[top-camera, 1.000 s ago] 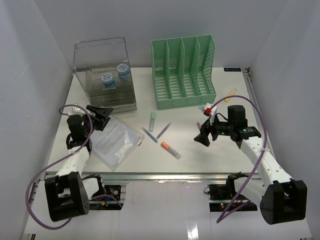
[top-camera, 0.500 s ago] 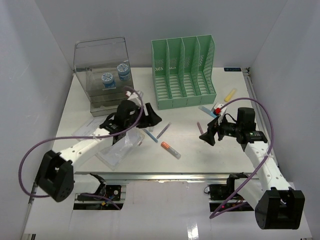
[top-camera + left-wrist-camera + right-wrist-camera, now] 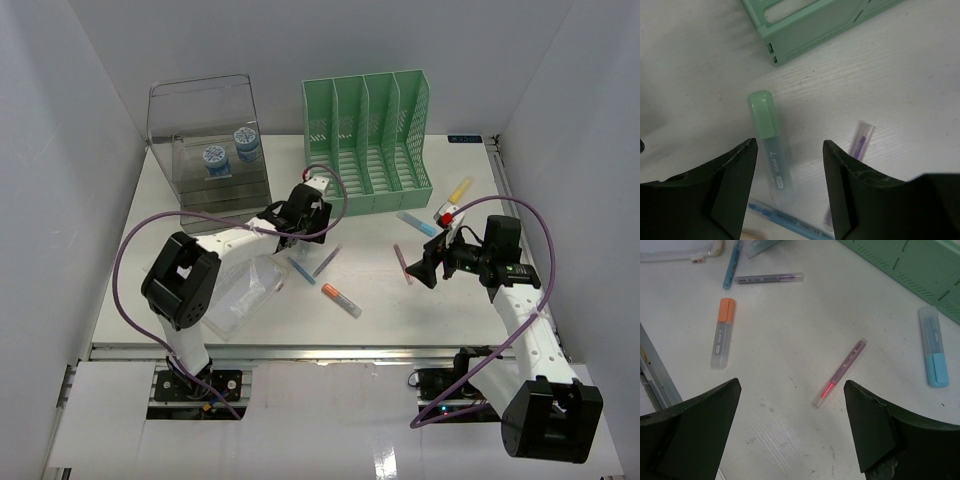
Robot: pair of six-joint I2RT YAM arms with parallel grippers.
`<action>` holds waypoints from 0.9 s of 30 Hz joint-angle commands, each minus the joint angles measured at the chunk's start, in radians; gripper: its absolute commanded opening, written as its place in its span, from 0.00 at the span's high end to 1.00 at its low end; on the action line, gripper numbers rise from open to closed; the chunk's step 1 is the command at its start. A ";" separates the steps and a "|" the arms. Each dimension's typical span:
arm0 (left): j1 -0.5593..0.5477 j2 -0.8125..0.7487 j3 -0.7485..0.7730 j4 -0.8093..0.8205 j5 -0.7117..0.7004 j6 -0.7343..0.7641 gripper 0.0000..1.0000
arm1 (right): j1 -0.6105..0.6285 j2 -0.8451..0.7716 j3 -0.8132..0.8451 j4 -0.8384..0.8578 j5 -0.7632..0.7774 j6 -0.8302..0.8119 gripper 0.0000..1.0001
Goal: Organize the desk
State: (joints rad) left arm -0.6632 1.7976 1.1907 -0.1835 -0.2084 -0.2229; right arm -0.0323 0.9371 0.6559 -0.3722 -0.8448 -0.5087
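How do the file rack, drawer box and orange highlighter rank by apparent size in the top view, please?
1. file rack and drawer box: largest, too alike to rank.
2. orange highlighter: clearly smallest.

White desk (image 3: 400, 310) carries a green file rack (image 3: 368, 140) at far centre, a clear drawer box (image 3: 212, 150) far left and a clear document sleeve (image 3: 240, 290) near left. Loose at centre: green highlighter (image 3: 769, 145), blue pen (image 3: 299, 270), purple pen (image 3: 327, 261), orange highlighter (image 3: 341, 300). Toward the right: pink pen (image 3: 403, 264), blue highlighter (image 3: 416, 222), yellow highlighter (image 3: 460, 189).
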 commanded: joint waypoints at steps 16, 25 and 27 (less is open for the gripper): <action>0.001 0.117 0.067 -0.064 -0.101 -0.009 0.45 | -0.023 0.003 -0.006 -0.007 -0.038 -0.017 0.10; 0.002 0.153 0.065 -0.085 -0.094 -0.043 0.58 | -0.030 -0.002 -0.008 -0.008 -0.046 -0.017 0.10; 0.002 0.156 0.063 -0.087 -0.092 -0.047 0.59 | -0.033 -0.005 -0.009 -0.007 -0.048 -0.017 0.10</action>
State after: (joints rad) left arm -0.6632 1.9447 1.2350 -0.2401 -0.2898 -0.2492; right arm -0.0546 0.9382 0.6559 -0.3752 -0.8653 -0.5137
